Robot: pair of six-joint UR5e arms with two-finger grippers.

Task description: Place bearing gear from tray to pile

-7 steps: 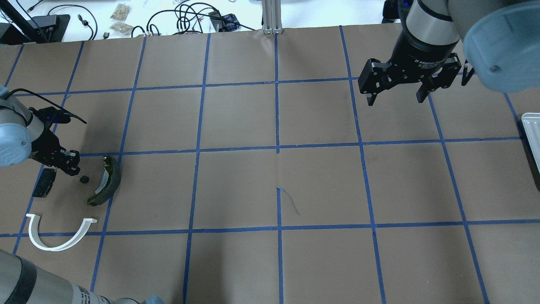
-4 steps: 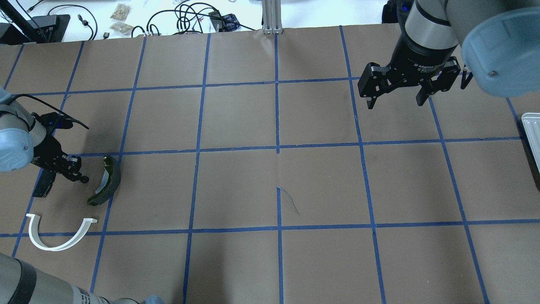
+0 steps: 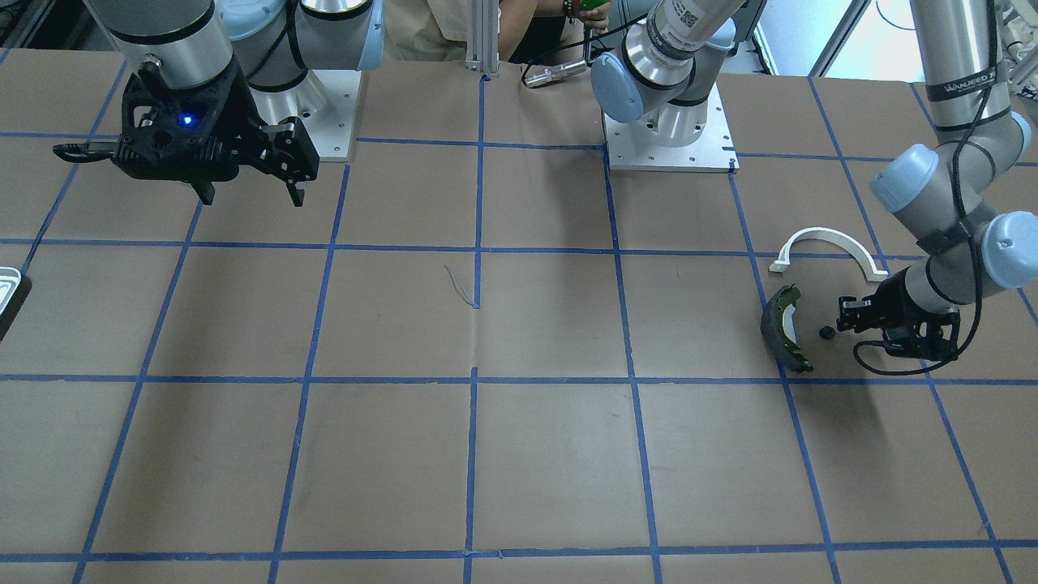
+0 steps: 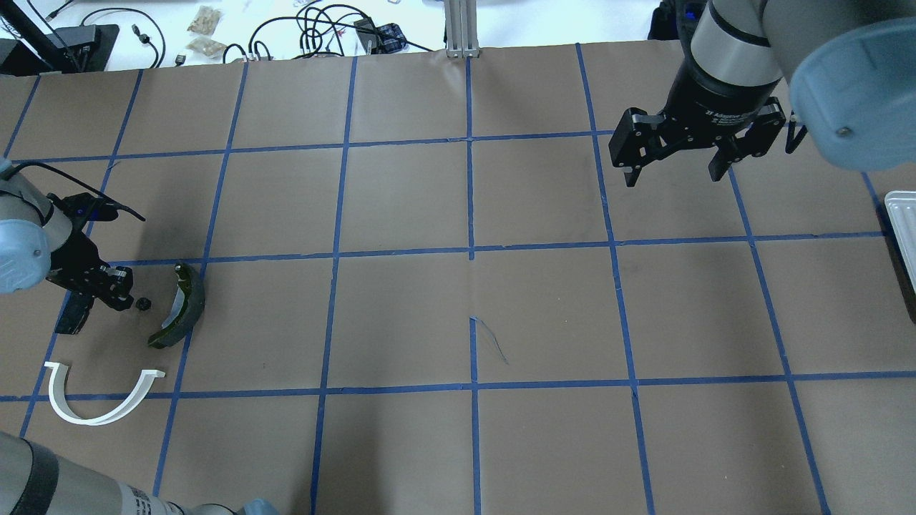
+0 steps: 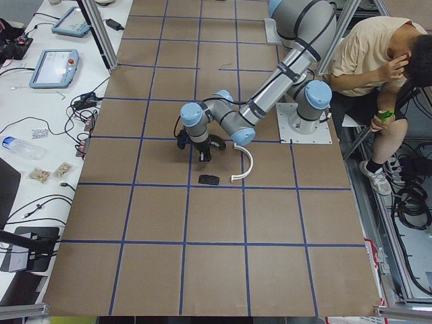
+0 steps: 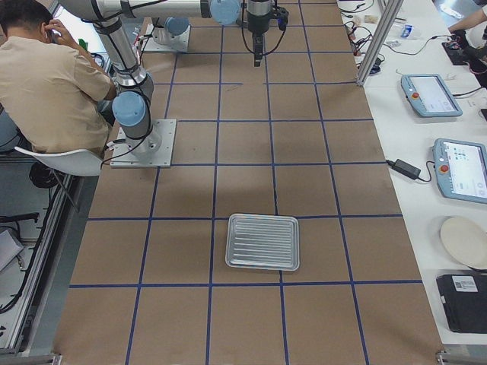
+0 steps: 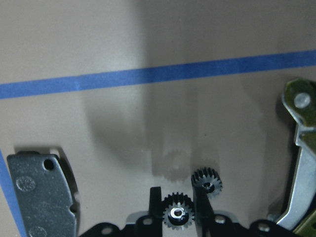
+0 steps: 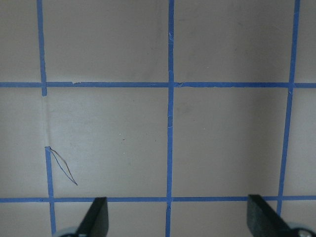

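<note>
Nearest, at the left wrist view's bottom edge: small black toothed bearing gear (image 7: 177,213) pinched in the left gripper (image 7: 177,195), second gear (image 7: 206,180) just beyond. Farther, upper right overhead: black right gripper (image 4: 671,179) spread wide, empty.

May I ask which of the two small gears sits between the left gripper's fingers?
The lower gear, framed by the left gripper; the upper gear lies free on the paper beyond.

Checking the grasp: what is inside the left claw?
A small black toothed gear with a silvery centre sits gripped between the left claw's fingers. Its far face is hidden behind it. A second gear lies just beyond.
</note>
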